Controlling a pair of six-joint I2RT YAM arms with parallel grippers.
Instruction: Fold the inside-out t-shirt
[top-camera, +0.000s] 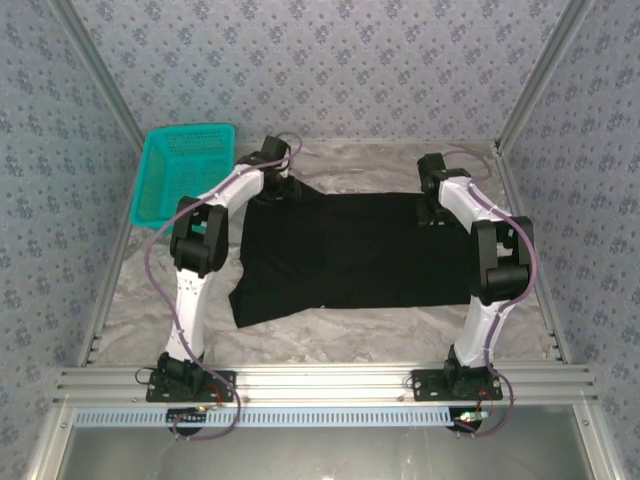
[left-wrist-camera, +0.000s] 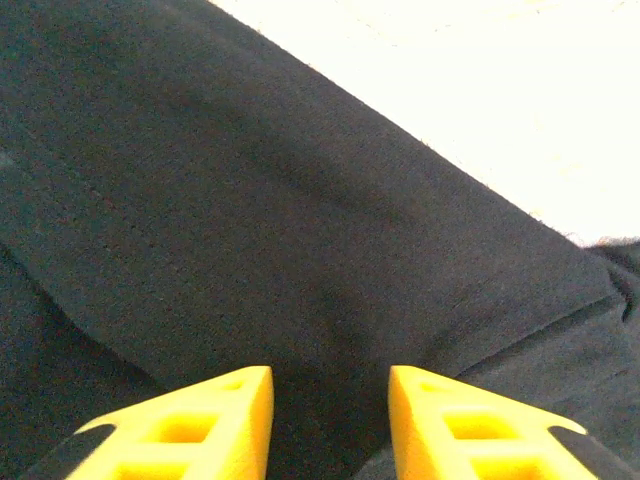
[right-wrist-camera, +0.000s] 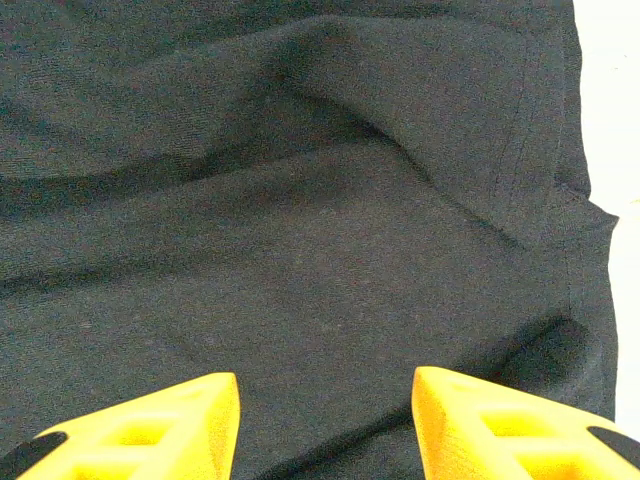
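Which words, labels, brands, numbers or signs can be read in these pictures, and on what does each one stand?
There is no readable text. The soft black cloth t-shirt is plain fabric with seams wherever it is visible, and the teal plastic mesh basket carries no label that I can see.

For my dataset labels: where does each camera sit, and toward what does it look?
Top external: above and behind the bases, looking down on the t-shirt, teal basket, left arm, right arm.
Left wrist: on its arm, facing the t-shirt and table; left gripper at bottom.
Right wrist: on its arm, facing a stitched hem; right gripper at bottom.
Shared: every view shows the t-shirt.
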